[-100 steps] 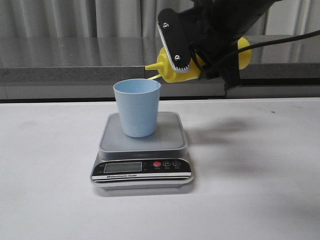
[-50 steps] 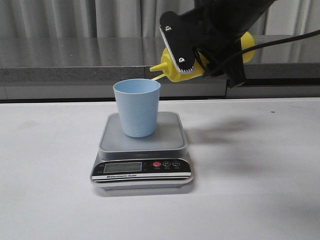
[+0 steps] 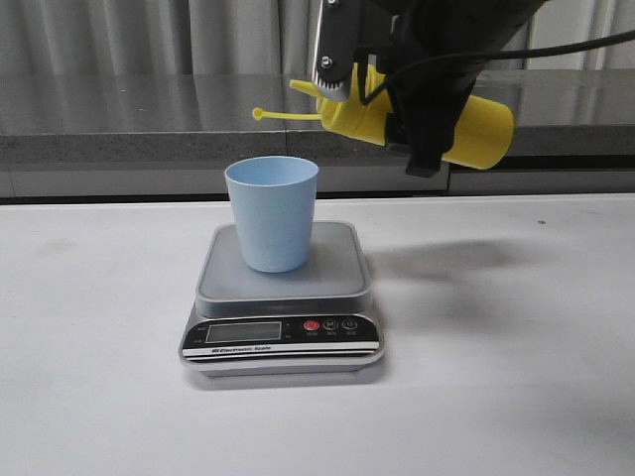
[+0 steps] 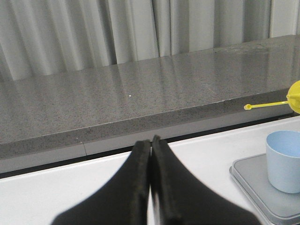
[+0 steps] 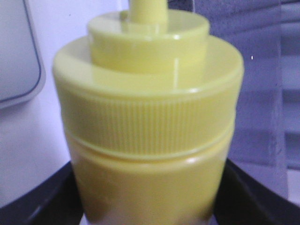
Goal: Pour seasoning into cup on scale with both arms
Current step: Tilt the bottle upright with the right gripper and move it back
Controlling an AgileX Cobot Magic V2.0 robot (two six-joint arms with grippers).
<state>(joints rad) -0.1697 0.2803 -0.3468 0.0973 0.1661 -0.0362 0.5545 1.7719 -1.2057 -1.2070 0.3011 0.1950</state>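
Note:
The pale blue cup (image 3: pixel 273 212) stands upright on the silver scale (image 3: pixel 282 297) in the middle of the table. Above and to its right, my right gripper (image 3: pixel 382 84) is shut on the yellow seasoning bottle (image 3: pixel 466 124), which lies nearly level with its nozzle (image 3: pixel 303 87) pointing left and slightly up, above the right part of the cup's mouth. Its cap strap (image 3: pixel 288 115) sticks out leftward. In the right wrist view the bottle (image 5: pixel 147 122) fills the frame between the black fingers (image 5: pixel 42 197). My left gripper (image 4: pixel 151 143) is shut and empty, well left of the cup (image 4: pixel 284 160); it is outside the front view.
A grey stone ledge (image 3: pixel 139 124) with curtains behind runs along the back of the white table (image 3: pixel 516 397). The scale's black panel carries a display (image 3: pixel 244 332) and a red button (image 3: pixel 312 325).
My right gripper has turned the bottle back from its downward tilt. The nozzle rose away from the cup's rim, and the strap swung out to the left.

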